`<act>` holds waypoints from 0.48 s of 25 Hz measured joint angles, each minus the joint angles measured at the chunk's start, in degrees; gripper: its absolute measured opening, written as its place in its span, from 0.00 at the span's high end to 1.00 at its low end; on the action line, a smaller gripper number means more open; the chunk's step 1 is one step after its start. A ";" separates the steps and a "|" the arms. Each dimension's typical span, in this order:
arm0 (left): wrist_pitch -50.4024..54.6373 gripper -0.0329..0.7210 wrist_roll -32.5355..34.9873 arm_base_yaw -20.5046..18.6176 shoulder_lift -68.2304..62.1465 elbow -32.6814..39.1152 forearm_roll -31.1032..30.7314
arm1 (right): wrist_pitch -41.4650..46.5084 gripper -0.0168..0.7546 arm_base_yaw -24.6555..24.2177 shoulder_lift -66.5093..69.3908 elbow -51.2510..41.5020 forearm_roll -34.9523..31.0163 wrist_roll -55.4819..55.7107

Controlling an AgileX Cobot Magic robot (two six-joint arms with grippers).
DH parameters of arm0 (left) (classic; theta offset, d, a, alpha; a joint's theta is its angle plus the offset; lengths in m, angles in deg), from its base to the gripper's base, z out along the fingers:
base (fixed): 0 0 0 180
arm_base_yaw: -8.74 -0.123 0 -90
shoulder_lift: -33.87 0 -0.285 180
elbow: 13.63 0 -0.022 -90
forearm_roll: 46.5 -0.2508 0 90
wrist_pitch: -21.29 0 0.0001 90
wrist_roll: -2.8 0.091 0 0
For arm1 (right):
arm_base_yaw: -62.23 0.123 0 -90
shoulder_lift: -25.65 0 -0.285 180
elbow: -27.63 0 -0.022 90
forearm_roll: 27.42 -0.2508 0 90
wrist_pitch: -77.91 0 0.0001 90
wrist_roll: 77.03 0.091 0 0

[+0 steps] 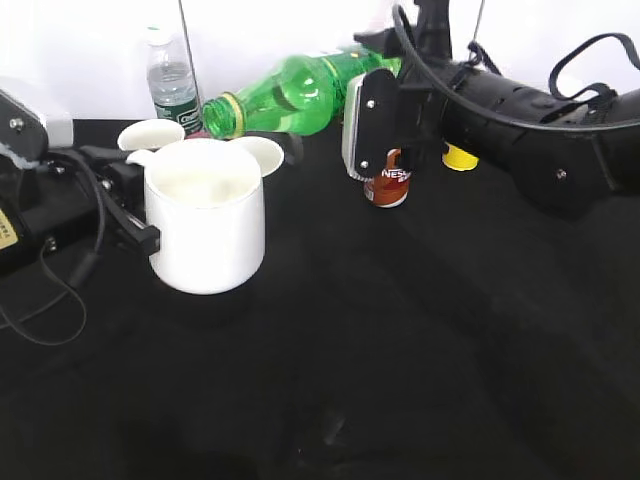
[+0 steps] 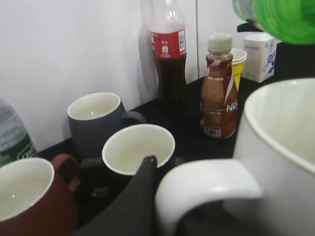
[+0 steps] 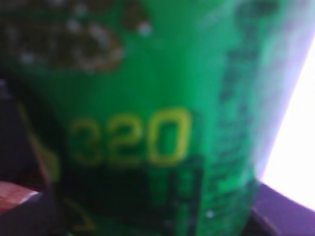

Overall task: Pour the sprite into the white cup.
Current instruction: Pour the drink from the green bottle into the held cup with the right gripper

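The right claw (image 1: 372,125) is gripping the sprite (image 1: 300,95), which is lying nearly level in the air with its neck pointing left, just above and behind the white cup (image 1: 207,228). The left claw (image 1: 135,215) is closed on the cup's handle (image 2: 204,184), and the cup is held up above the black desk (image 1: 400,330). A brown Nescafe bottle (image 1: 388,185) is standing behind the right claw.

Lab-style robot test bench, not a kitchen: a black-covered table (image 1: 420,350) against a bare white wall (image 2: 64,54), two cabled robot arms reaching in from both sides. Staged prop clutter lines the back: mugs, a cola bottle (image 2: 169,54), a Nescafe bottle (image 2: 219,93), a water bottle (image 1: 172,82), a yellow paper cup (image 2: 239,64) and a small white carton (image 2: 260,55).
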 joint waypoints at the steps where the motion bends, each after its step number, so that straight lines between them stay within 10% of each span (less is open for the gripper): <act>1: -0.22 0.88 0.20 0.00 0.00 0.00 0.00 | -0.36 0.44 0.00 0.00 0.00 -0.11 -0.78; 12: -1.94 0.88 0.39 0.00 0.00 0.00 -0.12 | -5.31 0.45 0.00 0.00 0.00 -3.24 -9.07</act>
